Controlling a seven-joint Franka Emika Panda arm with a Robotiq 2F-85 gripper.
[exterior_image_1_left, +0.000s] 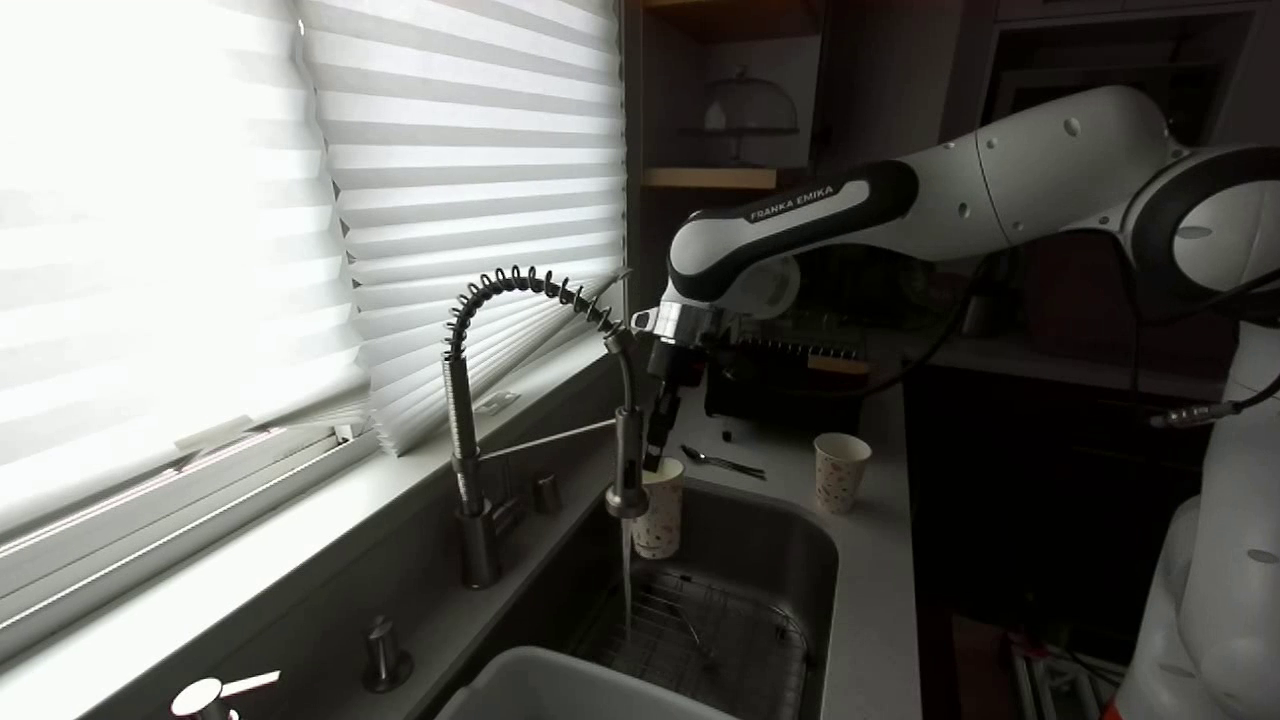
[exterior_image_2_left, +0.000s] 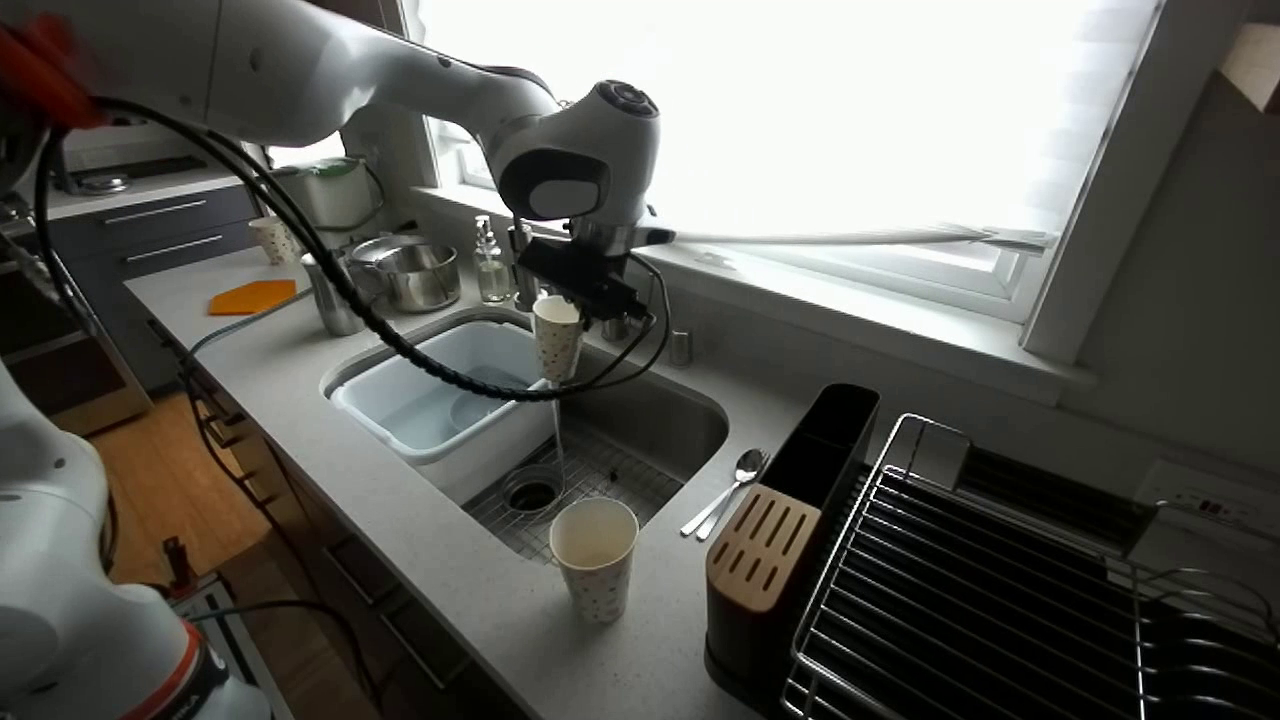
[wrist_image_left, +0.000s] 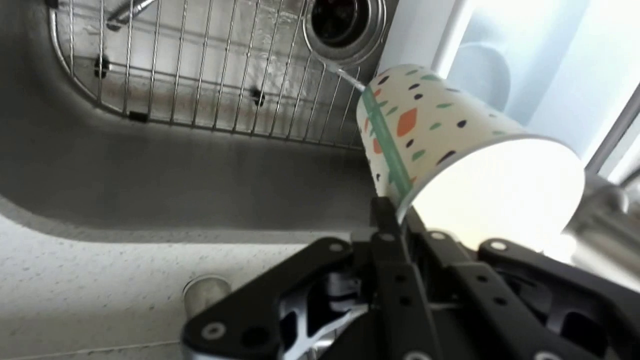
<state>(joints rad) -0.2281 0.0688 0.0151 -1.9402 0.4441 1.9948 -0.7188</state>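
Note:
My gripper (wrist_image_left: 399, 214) is shut on the rim of a speckled paper cup (wrist_image_left: 425, 117), one finger inside and one outside. The cup also shows in both exterior views (exterior_image_1_left: 662, 522) (exterior_image_2_left: 556, 345), held in the air over the steel sink (exterior_image_2_left: 690, 425). In an exterior view the faucet's spray head (exterior_image_1_left: 628, 465) hangs in front of the cup. A thin water stream (exterior_image_1_left: 628, 570) falls into the sink; whether any enters the cup I cannot tell. A second speckled cup (exterior_image_2_left: 595, 560) stands upright on the counter beside the sink.
A white tub (exterior_image_2_left: 480, 455) with water sits in the sink beside a wire grid (wrist_image_left: 200, 65). A spoon and fork (exterior_image_2_left: 730, 495), a black utensil holder (exterior_image_2_left: 765, 550) and a dish rack (exterior_image_2_left: 950, 560) lie along the counter. Pots (exterior_image_2_left: 425, 275) and a soap bottle (exterior_image_2_left: 491, 270) stand beyond.

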